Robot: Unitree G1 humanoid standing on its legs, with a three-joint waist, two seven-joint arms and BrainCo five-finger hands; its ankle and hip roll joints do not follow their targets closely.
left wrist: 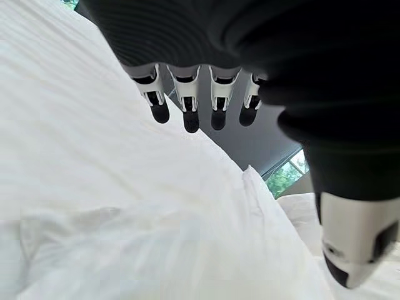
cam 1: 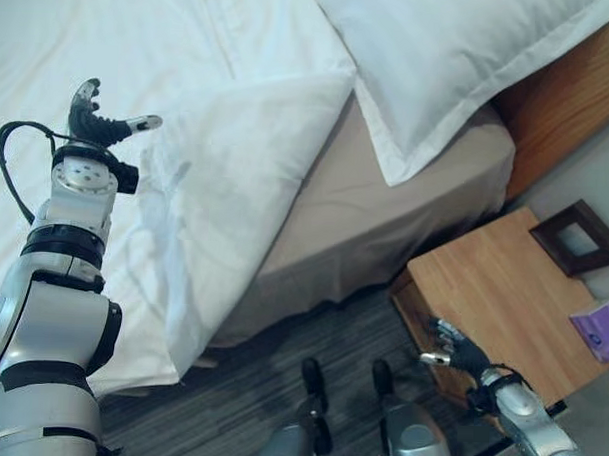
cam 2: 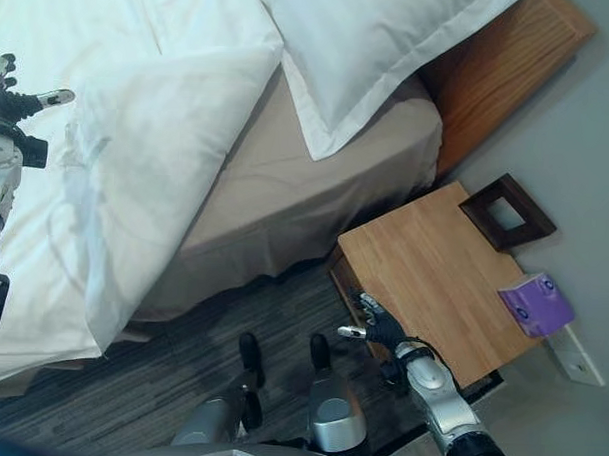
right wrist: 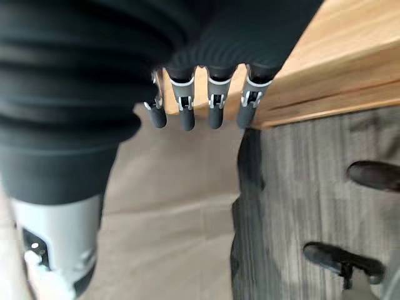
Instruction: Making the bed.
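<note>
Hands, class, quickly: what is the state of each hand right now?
Left hand: open, holding nothing, above the white duvet.
Right hand: open, empty, beside the wooden nightstand.

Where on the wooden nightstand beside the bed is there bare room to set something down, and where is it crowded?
The nightstand is bare across its middle and bed-side half, up to the edge by the right hand. Its wall side is crowded: a dark picture frame and a purple packet.

Soft, even daylight; the white duvet (cam 1: 216,185) nearly glares; wrist views blurred.
</note>
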